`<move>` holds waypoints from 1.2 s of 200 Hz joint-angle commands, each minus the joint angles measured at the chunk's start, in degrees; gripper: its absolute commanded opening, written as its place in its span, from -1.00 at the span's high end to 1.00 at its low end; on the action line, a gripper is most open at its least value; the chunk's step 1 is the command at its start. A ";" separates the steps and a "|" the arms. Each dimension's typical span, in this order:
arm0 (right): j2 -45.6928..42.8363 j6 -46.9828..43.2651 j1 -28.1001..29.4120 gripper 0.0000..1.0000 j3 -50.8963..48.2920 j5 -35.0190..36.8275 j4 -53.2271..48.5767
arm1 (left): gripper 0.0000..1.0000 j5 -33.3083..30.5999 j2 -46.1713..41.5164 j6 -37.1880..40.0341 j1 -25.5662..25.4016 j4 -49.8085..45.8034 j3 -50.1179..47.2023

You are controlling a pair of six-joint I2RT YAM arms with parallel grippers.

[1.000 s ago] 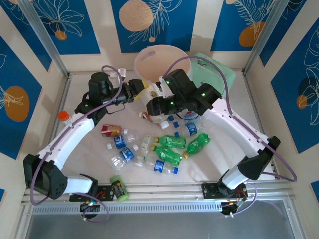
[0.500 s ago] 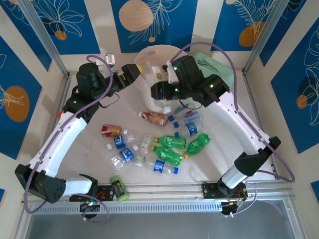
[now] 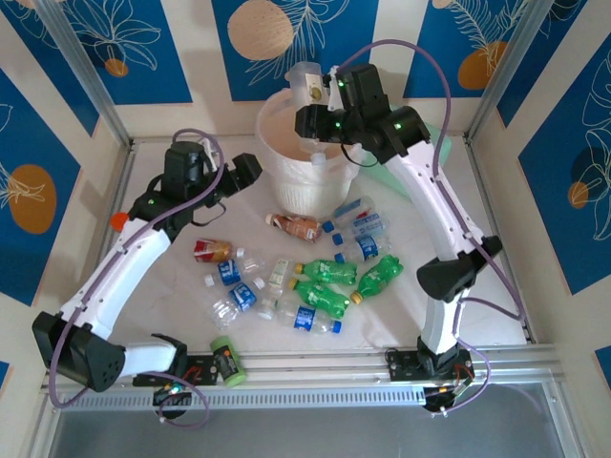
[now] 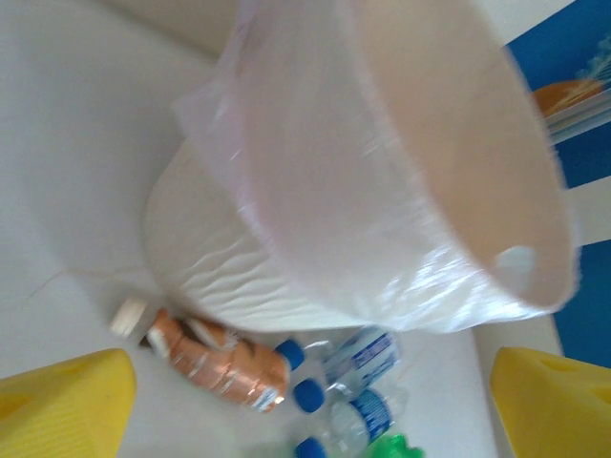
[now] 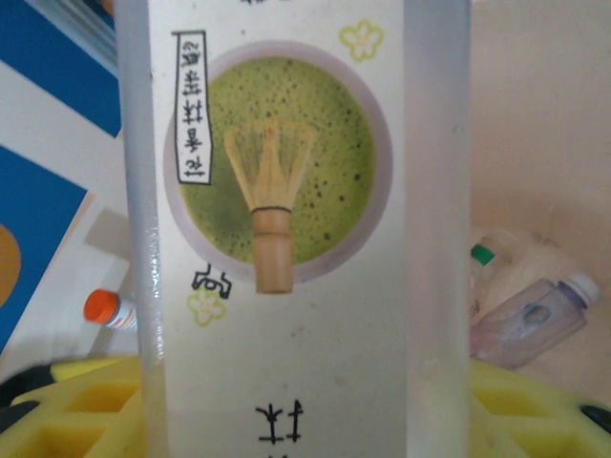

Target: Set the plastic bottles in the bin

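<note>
Overhead, the right gripper (image 3: 313, 123) hangs above the bin (image 3: 279, 126), clamped on a white bottle (image 3: 306, 78). Its wrist camera adds the green-tea label and two more bottles (image 5: 530, 324) lying inside, and the left wrist camera shows the left gripper (image 3: 248, 172) beside the bin with its fingers (image 4: 59, 401) spread wide on nothing. Half a second back the right gripper sat low at the bin's near side and the left one at its rim; now one is up and the other has backed off. Count on the table (image 3: 382, 324): three green bottles (image 3: 329, 272), one brownish bottle (image 3: 298, 226), one red-labelled bottle (image 3: 212, 250), six or seven clear bottles (image 3: 305, 320) too jumbled for a firm count, one orange-capped jar (image 3: 117, 221), one green can (image 3: 224, 361).
</note>
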 commanded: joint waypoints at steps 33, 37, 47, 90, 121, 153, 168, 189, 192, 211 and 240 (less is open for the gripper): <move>6.82 -2.11 -2.63 0.00 10.26 -1.89 -0.39 | -0.79 -9.26 -3.61 4.06 0.40 -7.83 -3.18; 7.28 -2.20 -2.73 0.00 10.61 -1.92 -0.45 | -0.79 -9.73 -3.53 4.15 0.39 -8.61 -3.38; 8.28 -2.54 -2.88 0.00 11.29 -2.12 -0.65 | -0.78 -11.18 -3.43 4.08 0.48 -10.62 -3.87; 11.79 -4.14 -2.81 0.00 12.08 -1.00 -1.00 | -0.78 -15.83 -5.65 2.22 0.99 -15.76 -7.45; 14.95 -5.93 -2.37 0.00 14.82 -0.38 -2.86 | -0.78 -15.18 -7.07 1.18 1.45 -15.91 -9.42; 16.77 -7.36 -1.51 0.00 15.38 -1.25 -3.37 | -0.76 -14.95 -7.30 0.94 1.46 -15.82 -9.74; 17.36 -7.86 -1.06 0.00 15.60 -2.10 -3.79 | -0.76 -14.94 -7.12 0.92 1.50 -15.74 -9.74; 17.81 -8.24 -0.38 0.00 15.69 -3.63 -4.58 | -0.76 -14.87 -6.65 0.88 1.46 -15.74 -9.74; 17.85 -8.24 -0.25 0.00 15.63 -3.90 -4.72 | -0.76 -14.82 -6.60 0.86 1.54 -15.74 -9.74; 17.85 -8.45 0.56 0.01 15.44 -5.34 -5.34 | -0.75 -14.76 -6.24 0.60 1.51 -15.56 -9.91; 17.68 -8.50 2.05 0.05 15.40 -6.00 -6.48 | -0.75 -14.60 -6.04 0.07 1.61 -14.95 -10.44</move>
